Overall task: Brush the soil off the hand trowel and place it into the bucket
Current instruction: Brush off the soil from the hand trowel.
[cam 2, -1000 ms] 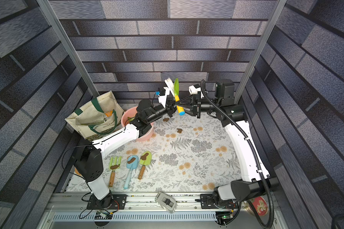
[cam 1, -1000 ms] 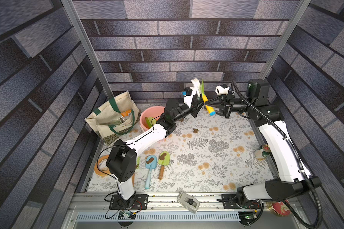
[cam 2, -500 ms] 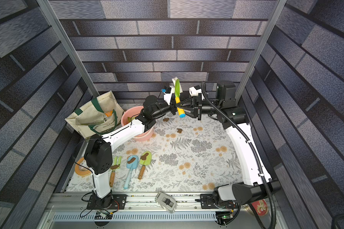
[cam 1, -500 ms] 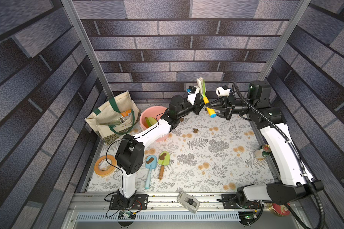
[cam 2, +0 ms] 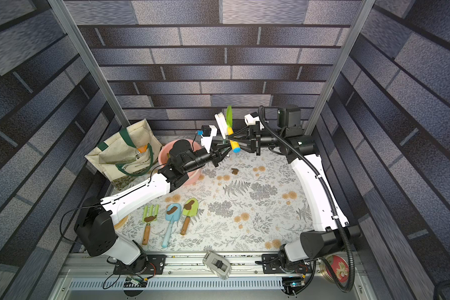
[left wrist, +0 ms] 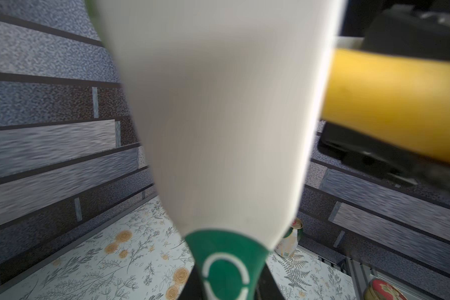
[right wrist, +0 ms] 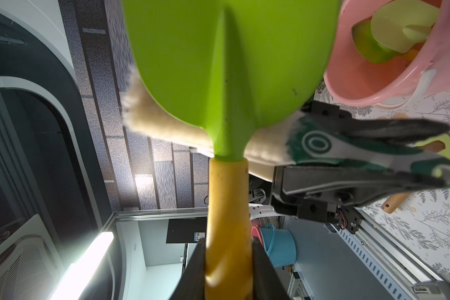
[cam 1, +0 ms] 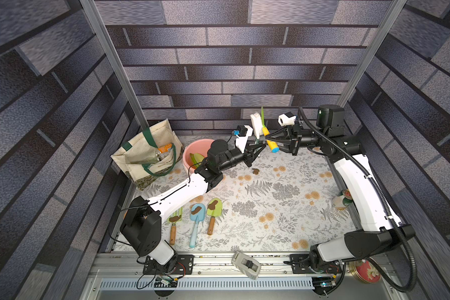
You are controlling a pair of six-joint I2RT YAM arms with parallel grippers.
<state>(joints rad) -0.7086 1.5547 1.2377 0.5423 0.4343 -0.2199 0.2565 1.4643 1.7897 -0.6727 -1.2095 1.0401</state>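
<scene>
1. Holding the hand trowel [cam 1: 265, 130] up in the air over the back of the table [cam 1: 283, 220], my right hand [cam 1: 267, 138] has its jaws clamped narrowly on the yellow handle, with the green blade pointing up. I judge it is raised this way so that the blade is free to be swept and loosened dirt drops onto the table.
2. My left hand [cam 1: 259, 147] is closed tightly on the green handle of a white brush [cam 1: 255, 124]. The brush stands alongside the blade, bristles pressed to one face. The right wrist view shows them fanning out from behind the blade's edge.
3. The blade face toward the right wrist camera looks clean. The face being brushed is hidden, so I cannot tell whether anything clings there.
4. One dark blob of soil [cam 1: 256, 171] lies on the table, below and near the two hands.
5. The bucket [cam 1: 196, 142] stands at the back of the table, just beside my left forearm and next to a cream tote bag [cam 1: 146, 155]. Green tools already sit inside it. I judge it close enough for a short carry once the blade is clean.
6. Three more tools lie in a row near the front, well apart from the hands and each marked with brown: a fork [cam 1: 173, 223], a blue trowel [cam 1: 196, 223] and a wooden-handled trowel [cam 1: 213, 210].
</scene>
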